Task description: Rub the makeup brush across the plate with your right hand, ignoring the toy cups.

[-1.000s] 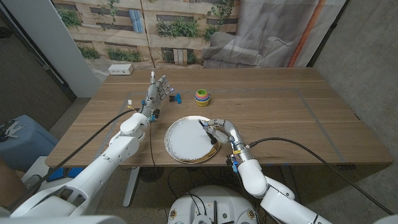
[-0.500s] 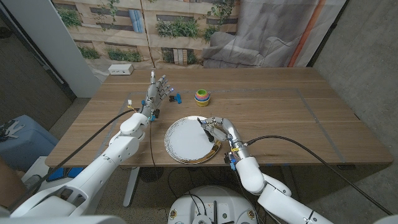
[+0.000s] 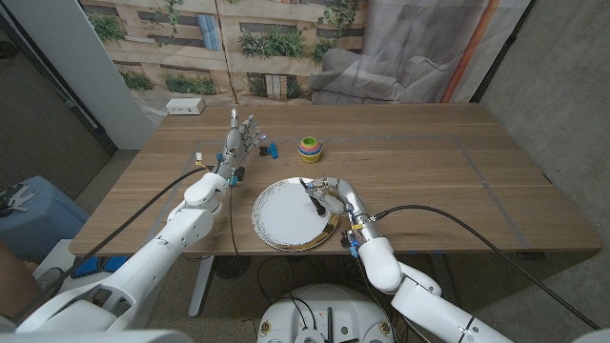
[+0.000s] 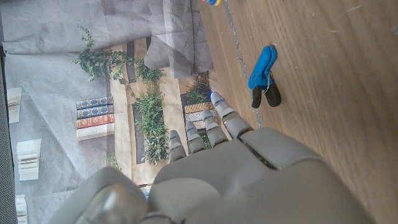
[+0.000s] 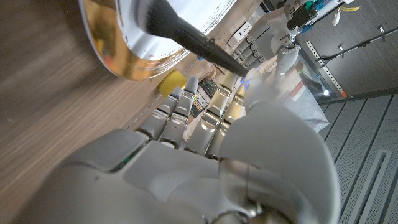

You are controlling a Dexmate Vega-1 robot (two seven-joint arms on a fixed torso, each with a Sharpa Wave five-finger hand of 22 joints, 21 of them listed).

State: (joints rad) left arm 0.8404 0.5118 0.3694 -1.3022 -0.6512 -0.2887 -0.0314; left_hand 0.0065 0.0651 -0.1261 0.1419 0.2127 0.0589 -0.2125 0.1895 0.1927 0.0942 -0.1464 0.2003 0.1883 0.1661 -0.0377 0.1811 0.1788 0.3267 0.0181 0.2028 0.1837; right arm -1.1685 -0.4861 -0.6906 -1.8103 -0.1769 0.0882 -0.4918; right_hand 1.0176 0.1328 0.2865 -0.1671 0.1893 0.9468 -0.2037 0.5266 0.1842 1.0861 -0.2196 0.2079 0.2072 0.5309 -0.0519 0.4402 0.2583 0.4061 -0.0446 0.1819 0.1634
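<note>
The right hand [image 3: 334, 193] grips the makeup brush [image 3: 317, 203], whose bristles touch the gold-rimmed plate [image 3: 278, 235] just beside its fingers.

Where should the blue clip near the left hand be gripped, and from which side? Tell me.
Pinch the blue clip across its long blue body, coming down from above. It lies flat on the wooden table, its black tips at one end, so the sides look freest. The left hand is beside it and holds nothing.
</note>
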